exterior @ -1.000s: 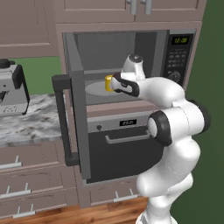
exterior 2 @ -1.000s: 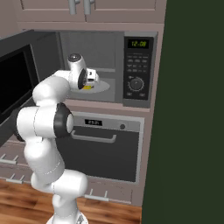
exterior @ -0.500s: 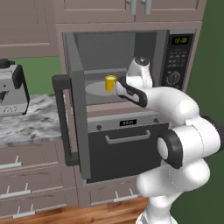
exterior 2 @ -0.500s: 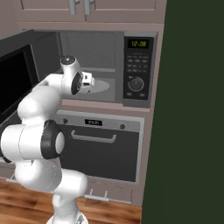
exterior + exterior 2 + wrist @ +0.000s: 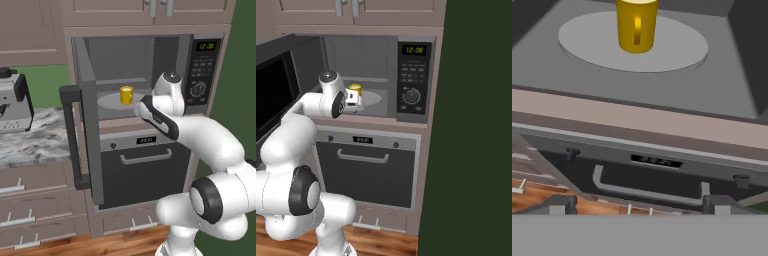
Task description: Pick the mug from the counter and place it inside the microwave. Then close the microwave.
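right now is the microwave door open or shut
Open. The microwave door is swung wide to the left, leaving the cavity exposed, with the mug standing upright on the round turntable inside.

"12:08" on the microwave [image 5: 381,75] display [image 5: 413,50]

the yellow mug [image 5: 126,95] stands upright on the grey round plate [image 5: 111,101] inside the microwave [image 5: 150,70], whose door [image 5: 85,145] hangs open to the left. the white arm's hand [image 5: 142,106] sits just right of the mug, apart from it. a coffee machine [image 5: 14,102] stands on the marbled tabletop [image 5: 40,142] at far left.
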Controlling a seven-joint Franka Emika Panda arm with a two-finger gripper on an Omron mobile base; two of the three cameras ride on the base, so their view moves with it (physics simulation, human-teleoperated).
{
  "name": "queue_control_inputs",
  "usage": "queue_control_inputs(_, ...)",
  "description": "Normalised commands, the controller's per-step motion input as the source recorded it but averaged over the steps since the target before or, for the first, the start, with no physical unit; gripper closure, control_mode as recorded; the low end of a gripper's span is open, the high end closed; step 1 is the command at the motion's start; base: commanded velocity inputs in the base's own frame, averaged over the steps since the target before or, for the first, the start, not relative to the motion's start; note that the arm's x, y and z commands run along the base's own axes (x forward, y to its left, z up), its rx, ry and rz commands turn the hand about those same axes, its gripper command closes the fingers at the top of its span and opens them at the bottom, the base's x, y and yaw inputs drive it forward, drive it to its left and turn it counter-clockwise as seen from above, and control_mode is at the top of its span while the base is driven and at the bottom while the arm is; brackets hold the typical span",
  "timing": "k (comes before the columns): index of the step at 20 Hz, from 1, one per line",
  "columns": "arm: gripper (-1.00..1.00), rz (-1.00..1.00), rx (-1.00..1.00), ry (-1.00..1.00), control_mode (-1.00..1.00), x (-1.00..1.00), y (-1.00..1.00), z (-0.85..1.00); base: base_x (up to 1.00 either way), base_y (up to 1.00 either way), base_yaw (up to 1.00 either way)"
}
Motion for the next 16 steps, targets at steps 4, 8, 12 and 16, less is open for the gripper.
queue_control_inputs(4,-1.0,0.0,0.0,0.0,-1.0,-0.57,-0.1,0.1,0.0,0.0,0.0)
queue_control_inputs(8,-1.0,0.0,0.0,0.0,-1.0,-0.54,-0.09,0.06,0.0,0.0,0.0)
queue_control_inputs(12,-1.0,0.0,0.0,0.0,-1.0,-0.58,-0.03,0.1,0.0,0.0,0.0)
queue_control_inputs(16,-1.0,-0.01,0.0,0.0,-1.0,-0.73,0.0,0.11,0.0,0.0,0.0)
